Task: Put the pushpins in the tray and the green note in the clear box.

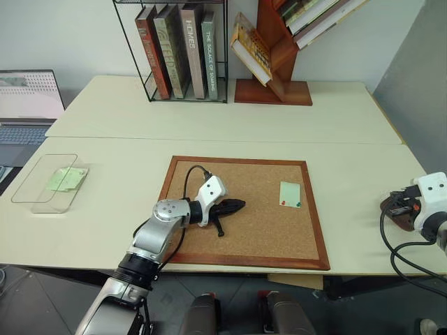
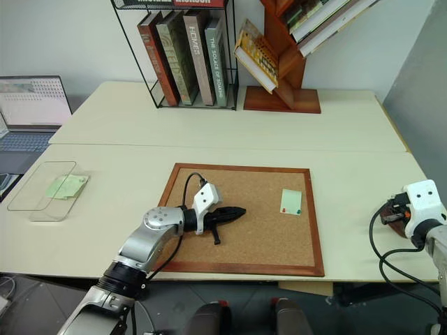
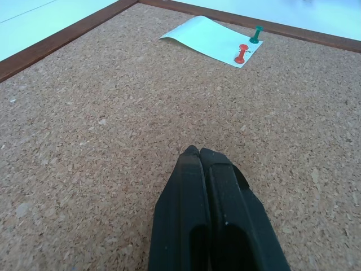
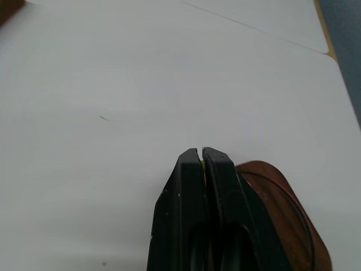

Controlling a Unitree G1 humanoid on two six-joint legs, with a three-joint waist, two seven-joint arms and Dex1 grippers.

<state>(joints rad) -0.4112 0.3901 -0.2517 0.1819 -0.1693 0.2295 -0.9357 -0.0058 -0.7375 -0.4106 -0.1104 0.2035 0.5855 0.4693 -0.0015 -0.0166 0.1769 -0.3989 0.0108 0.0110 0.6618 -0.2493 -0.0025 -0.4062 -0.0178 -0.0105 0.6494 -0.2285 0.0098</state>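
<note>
Left gripper: fingers pressed together, nothing between them. It hangs just over the corkboard near the board's middle, tips pointing right toward the green note.

Right gripper: fingers closed with a hairline gap; a sliver of yellow shows in the gap, can't tell what it is. It sits over the tray at the table's right edge; the dark reddish-brown tray shows right behind the fingers.

Green note: flat on the right part of the corkboard, long axis running near–far, well apart from the left gripper. Two pushpins stand in its near edge: red pushpin on the left, green pushpin on the right, just beside each other, both roughly upright with heads up.

Clear box: far left on the table, well apart from the board, long axis near–far, tilted slightly. Yellow-green slips lie inside it, overlapping.

Far side: wire rack of books, wooden tilted shelf. Laptop at far left.
</note>
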